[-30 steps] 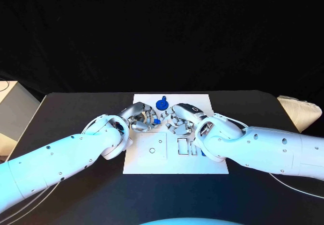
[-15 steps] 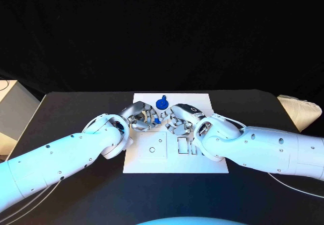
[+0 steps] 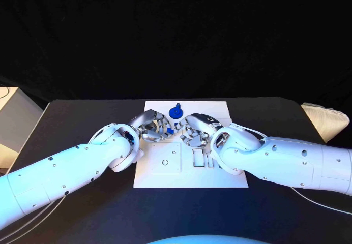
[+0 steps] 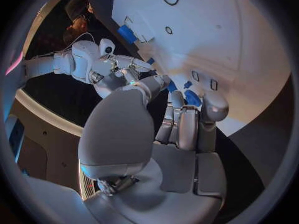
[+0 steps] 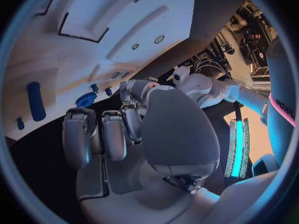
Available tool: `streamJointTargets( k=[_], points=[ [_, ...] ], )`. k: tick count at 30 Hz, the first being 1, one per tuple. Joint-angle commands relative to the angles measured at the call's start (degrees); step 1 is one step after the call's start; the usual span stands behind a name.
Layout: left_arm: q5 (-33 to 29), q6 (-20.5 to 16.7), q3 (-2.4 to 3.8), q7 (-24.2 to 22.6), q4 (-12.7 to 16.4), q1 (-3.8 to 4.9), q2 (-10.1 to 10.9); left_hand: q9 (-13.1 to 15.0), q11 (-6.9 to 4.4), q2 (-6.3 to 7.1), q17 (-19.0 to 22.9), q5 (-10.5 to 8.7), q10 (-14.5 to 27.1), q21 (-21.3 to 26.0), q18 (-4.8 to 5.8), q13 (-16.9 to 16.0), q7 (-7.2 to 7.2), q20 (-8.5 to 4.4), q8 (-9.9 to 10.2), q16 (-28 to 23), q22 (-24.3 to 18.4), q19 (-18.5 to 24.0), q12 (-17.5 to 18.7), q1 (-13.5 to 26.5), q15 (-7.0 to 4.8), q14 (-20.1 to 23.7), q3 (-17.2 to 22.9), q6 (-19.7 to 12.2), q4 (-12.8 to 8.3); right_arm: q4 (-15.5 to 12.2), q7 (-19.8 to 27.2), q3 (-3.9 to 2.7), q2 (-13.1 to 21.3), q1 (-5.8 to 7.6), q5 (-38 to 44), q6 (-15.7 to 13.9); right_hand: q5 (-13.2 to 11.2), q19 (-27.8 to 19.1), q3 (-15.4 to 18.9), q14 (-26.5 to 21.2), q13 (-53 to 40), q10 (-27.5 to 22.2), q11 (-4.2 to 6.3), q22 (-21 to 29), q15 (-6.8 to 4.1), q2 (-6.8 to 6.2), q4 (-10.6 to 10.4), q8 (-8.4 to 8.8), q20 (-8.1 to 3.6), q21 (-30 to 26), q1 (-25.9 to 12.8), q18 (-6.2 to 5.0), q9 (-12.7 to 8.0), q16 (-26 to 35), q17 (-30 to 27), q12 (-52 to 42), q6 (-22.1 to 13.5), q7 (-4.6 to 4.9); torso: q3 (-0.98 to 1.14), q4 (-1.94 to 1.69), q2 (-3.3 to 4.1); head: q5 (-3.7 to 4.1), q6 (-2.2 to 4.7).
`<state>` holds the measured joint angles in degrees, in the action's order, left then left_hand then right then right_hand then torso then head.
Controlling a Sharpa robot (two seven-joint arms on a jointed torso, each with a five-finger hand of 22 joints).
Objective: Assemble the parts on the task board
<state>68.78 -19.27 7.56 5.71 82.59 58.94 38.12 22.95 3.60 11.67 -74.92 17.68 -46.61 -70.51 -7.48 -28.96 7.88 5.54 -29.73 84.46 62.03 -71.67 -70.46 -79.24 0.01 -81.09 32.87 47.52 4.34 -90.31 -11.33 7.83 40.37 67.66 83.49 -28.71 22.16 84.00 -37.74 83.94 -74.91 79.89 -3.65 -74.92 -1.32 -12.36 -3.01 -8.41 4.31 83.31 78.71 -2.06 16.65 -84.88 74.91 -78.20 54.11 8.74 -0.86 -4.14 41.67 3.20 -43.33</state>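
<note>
The white task board (image 3: 192, 175) lies mid-table. A round blue part (image 3: 176, 112) stands near its far edge. My left hand (image 3: 150, 127) and right hand (image 3: 194, 130) meet over the board's far half. Between them is a small blue part (image 3: 170, 131). In the left wrist view that small blue part (image 4: 192, 98) sits pinched at my left hand's fingertips (image 4: 215, 104). My right hand (image 5: 102, 134) hovers with fingers apart and nothing in them, just short of the round blue part (image 5: 86, 99). A long blue part (image 5: 35, 100) lies on the board farther off.
Square and slotted recesses (image 3: 165, 162) mark the board's near half, and blue pieces (image 3: 219, 163) stand at its right edge under my right forearm. A pale bundle (image 3: 323, 119) lies at the table's right edge. A white box (image 3: 13, 119) stands off its left side.
Both hands stay nearly in place over the board's far half, and the small blue part between them has barely shifted.
</note>
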Motion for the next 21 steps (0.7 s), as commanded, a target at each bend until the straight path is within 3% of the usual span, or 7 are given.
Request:
streamJointTargets(
  k=[1,21],
  points=[
    [-1.28,0.55,0.07,-0.61,0.43,0.01,-0.08,0.04,0.05,-0.6,-0.11,0.29,-0.3,0.18,0.6,-0.05,0.01,0.11,-0.16,0.27,-0.04,0.16,0.11,-0.19,0.1,-0.3,0.11,0.28,0.34,0.0,-0.51,0.01,-0.27,-0.1,0.91,0.87,-0.3,4.62,-0.26,4.49,-1.91,0.35,-0.07,-11.57,0.33,-0.07,0.04,0.2,0.09,0.12,-0.67,0.66,-0.1,-0.19,8.47,-0.22,0.27,0.3,0.01,0.02,0.03,0.01,-0.01],
    [-1.97,0.46,0.09,-0.63,1.21,0.02,-0.3,0.0,0.08,-0.68,-0.18,0.37,-0.24,0.2,0.6,-0.05,0.04,0.11,-0.17,0.29,-0.05,0.17,0.13,-0.21,0.1,-0.34,0.17,0.24,0.37,1.45,-0.5,0.0,-1.6,-0.2,0.92,1.18,-0.42,4.63,-0.21,4.49,-1.92,0.35,-0.08,-11.58,0.34,-0.15,0.09,0.26,0.1,0.13,-0.92,0.66,-0.14,-0.2,8.48,-0.22,0.2,0.3,-0.01,-0.01,0.0,0.0,-0.13]
  ],
)
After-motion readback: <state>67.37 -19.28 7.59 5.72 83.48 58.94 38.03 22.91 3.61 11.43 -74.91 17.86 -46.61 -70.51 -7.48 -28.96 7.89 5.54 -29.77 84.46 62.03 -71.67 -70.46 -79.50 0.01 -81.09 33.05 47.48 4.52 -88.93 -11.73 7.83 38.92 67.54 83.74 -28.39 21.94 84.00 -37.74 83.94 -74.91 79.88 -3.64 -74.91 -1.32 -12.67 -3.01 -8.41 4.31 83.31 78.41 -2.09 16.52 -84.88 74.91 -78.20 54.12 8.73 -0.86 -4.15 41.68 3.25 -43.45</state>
